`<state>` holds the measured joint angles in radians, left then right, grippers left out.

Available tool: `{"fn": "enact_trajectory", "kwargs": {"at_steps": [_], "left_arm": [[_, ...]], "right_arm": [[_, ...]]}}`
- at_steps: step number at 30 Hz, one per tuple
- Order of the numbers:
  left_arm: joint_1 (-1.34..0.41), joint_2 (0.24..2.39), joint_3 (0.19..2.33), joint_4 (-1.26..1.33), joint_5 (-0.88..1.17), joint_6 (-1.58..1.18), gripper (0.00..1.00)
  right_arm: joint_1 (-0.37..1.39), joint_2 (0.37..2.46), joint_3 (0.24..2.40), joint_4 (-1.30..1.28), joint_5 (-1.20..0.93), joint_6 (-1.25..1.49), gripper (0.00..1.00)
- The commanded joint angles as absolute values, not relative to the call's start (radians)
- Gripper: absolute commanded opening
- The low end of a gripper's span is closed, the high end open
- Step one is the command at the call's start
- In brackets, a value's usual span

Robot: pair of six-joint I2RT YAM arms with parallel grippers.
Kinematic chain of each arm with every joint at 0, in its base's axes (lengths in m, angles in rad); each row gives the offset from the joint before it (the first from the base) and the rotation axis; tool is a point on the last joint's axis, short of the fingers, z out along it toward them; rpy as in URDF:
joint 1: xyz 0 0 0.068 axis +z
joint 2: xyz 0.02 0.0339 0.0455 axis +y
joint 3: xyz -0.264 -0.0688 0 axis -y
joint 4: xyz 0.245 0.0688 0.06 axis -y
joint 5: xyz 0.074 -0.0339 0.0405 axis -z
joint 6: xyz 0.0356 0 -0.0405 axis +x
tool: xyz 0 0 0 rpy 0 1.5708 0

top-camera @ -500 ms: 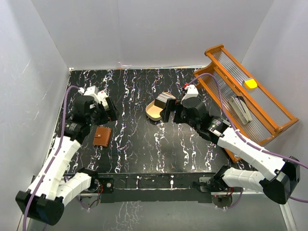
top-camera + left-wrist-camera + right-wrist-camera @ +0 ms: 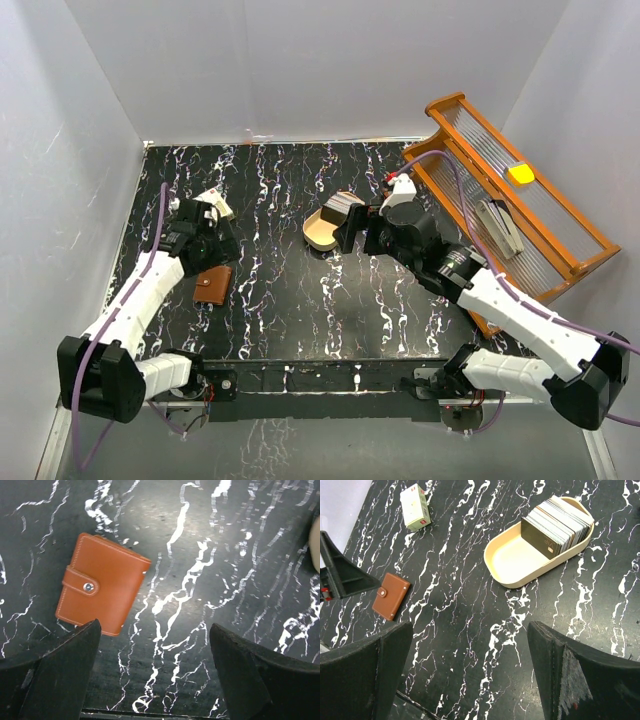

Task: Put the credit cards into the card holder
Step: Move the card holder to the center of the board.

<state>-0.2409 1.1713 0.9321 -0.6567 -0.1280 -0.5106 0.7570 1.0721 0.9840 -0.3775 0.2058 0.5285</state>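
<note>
Left jaws apart, empty, over table [image 2: 215,545] near holder [image 2: 102,584], which lies flat and snapped closed. Right jaws apart, empty, near tray [image 2: 506,582]; cards [image 2: 559,522] stand on edge at one end of it.

I have the card holder [image 2: 212,284] lying flat on the left side of the table [image 2: 280,320], with a small block [image 2: 415,506] further back on that same side. Well apart to its right, near the middle, sits a tray [image 2: 512,562], and the credit cards [image 2: 559,522] stand on edge, packed into its far right end. A slatted rack [image 2: 560,250] sits along the table's right edge.
</note>
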Motion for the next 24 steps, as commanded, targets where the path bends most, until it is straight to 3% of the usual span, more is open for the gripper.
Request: {"fn": "enact_trajectory", "kwargs": {"at_steps": [1, 5, 13, 24], "left_arm": [[-0.137, 1.166, 0.875, -0.622, -0.087, -0.541, 0.88], [-0.037, 1.184, 0.838, -0.563, 0.022, -0.520, 0.88], [0.027, 1.279, 0.826, -0.514, -0.005, -0.514, 0.87], [0.034, 1.502, 0.881, -0.469, 0.049, -0.517, 0.84]], "right_arm": [[0.753, 1.026, 0.999, -0.313, 0.208, 0.505, 0.98], [0.752, 1.002, 0.985, -0.310, 0.221, 0.493, 0.98], [0.752, 0.974, 0.950, -0.292, 0.218, 0.494, 0.98], [0.752, 0.931, 0.910, -0.279, 0.212, 0.487, 0.98]]}}
